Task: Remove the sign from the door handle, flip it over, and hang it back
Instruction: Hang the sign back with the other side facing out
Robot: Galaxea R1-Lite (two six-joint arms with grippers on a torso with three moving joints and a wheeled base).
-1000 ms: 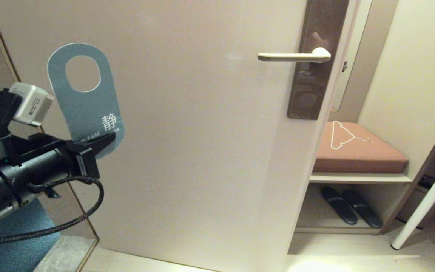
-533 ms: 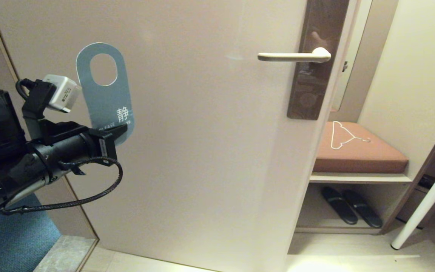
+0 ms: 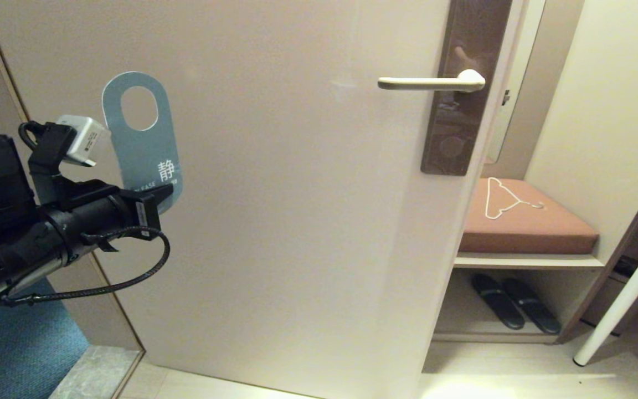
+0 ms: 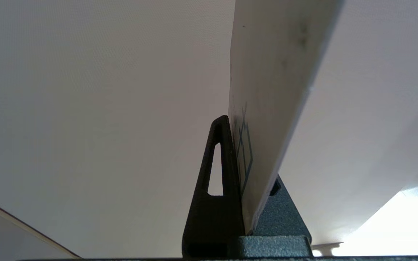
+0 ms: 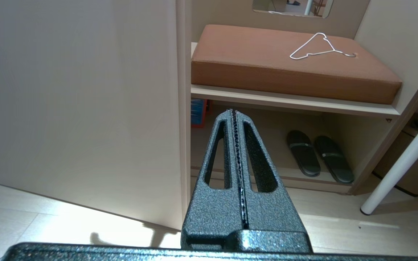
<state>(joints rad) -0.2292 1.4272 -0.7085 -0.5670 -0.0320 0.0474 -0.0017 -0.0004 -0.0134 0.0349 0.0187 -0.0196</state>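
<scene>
The sign (image 3: 143, 158) is a blue-grey door hanger with an oval hole and white characters. It stands upright in front of the door, far left of the cream door handle (image 3: 430, 83), which is bare. My left gripper (image 3: 159, 195) is shut on the sign's lower edge. In the left wrist view the sign's pale face (image 4: 267, 90) rises edge-on from between the fingers of the left gripper (image 4: 245, 152). My right gripper (image 5: 234, 110) is shut and empty, low beside the door's edge, and is out of the head view.
The beige door (image 3: 297, 249) fills the middle, with a dark lock plate (image 3: 454, 144) behind the handle. To the right, a shelf holds a brown cushion (image 3: 535, 230) with a wire hanger (image 3: 499, 199), above black slippers (image 3: 513, 310). A white table leg (image 3: 623, 299) is at the far right.
The left arm carried the sign to the right and turned it narrower, then drew back a little to the left and lower. The grip on it has not changed.
</scene>
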